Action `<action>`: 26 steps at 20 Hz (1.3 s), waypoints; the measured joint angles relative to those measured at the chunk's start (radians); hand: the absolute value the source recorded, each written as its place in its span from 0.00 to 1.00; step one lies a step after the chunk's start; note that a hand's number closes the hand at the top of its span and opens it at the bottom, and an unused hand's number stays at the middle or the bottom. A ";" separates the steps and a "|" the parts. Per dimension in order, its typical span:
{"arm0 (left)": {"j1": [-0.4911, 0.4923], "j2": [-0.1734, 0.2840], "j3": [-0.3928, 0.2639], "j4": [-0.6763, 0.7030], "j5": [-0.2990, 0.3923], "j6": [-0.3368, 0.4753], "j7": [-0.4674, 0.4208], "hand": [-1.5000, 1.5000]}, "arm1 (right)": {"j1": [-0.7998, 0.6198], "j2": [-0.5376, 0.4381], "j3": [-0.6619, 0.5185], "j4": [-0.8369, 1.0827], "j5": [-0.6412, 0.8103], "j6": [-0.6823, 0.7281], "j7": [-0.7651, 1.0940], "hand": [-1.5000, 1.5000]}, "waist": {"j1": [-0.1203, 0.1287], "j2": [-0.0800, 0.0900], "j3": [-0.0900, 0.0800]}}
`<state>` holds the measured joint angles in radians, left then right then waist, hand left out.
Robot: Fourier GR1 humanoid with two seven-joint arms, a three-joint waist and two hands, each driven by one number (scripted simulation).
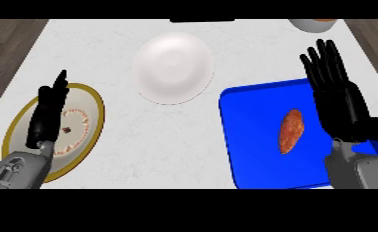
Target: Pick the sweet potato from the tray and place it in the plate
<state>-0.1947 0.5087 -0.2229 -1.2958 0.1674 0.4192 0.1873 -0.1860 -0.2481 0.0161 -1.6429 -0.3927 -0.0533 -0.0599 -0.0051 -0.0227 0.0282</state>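
Narrow bare strip of white counter (96, 51) between the white plate (174, 67) at about 12 o'clock and the blue tray (251, 141) at about 4 o'clock, plate and tray near each other but apart. Dark wood strips at 9 and 3 o'clock marking the counter's side edges. Cut off at the lower edge: the tray's near rim, both grey forearms, and part of a gold-rimmed plate (94, 101) at 8 o'clock, its small markings too faint to name. Cut off at the top: a dark flat shape (202, 20) at 12 o'clock and a pale bowl (313, 24) at 1 o'clock. Sweet potato (291, 130) lying lengthwise on the tray's floor, at about the tray's middle, untouched. Right hand (341, 101) at 3 o'clock, fingers straight and spread, holding nothing, over the tray's right edge just beside the sweet potato. Left hand (48, 111) at 8 o'clock, seen edge-on over the gold-rimmed plate, fingers straight, holding nothing.
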 measured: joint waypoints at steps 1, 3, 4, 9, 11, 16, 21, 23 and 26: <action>-0.004 -0.001 0.002 -0.008 -0.001 -0.005 -0.005 0.50 | -0.010 0.009 -0.005 0.013 0.008 -0.022 0.006 1.00 | 0.002 0.005 -0.006; 0.005 -0.005 0.004 -0.033 0.009 -0.028 -0.038 0.50 | -0.031 0.026 -0.025 0.046 0.033 -0.101 0.036 1.00 | 0.010 0.012 -0.016; 0.008 -0.016 0.000 -0.040 0.012 -0.038 -0.065 0.50 | -0.042 0.034 -0.038 0.072 0.048 -0.147 0.054 1.00 | 0.013 0.016 -0.019; 0.017 -0.050 -0.019 -0.085 0.044 -0.100 -0.143 0.50 | -0.022 -0.042 -0.068 0.210 0.264 -0.385 0.114 0.00 | 0.019 0.036 -0.042; 0.032 -0.062 -0.025 -0.095 0.063 -0.128 -0.169 0.50 | -0.013 0.001 -0.084 0.246 0.342 -0.535 0.097 0.00 | 0.024 0.035 -0.039; 0.075 -0.075 -0.014 -0.078 0.100 -0.200 -0.253 0.50 | -0.030 0.146 0.000 0.317 0.570 -0.856 0.075 0.00 | 0.026 0.029 -0.034; 0.113 -0.083 0.005 -0.057 0.106 -0.227 -0.317 0.50 | 0.017 0.213 0.086 0.345 0.818 -1.019 0.182 0.00 | 0.011 0.022 -0.033; 0.124 -0.077 0.014 -0.058 0.110 -0.243 -0.324 0.50 | 0.044 0.225 0.095 0.324 0.925 -1.036 0.260 0.00 | 0.005 0.020 -0.033; 0.125 -0.079 0.027 -0.040 0.117 -0.258 -0.336 0.50 | 0.085 0.236 0.101 0.313 1.069 -1.017 0.399 0.00 | -0.003 0.019 -0.034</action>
<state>-0.0695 0.4296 -0.1960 -1.3357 0.2847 0.1614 -0.1484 -0.1005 -0.0125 0.1175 -1.3297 0.6766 -1.0705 0.3389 -0.0085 -0.0040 -0.0055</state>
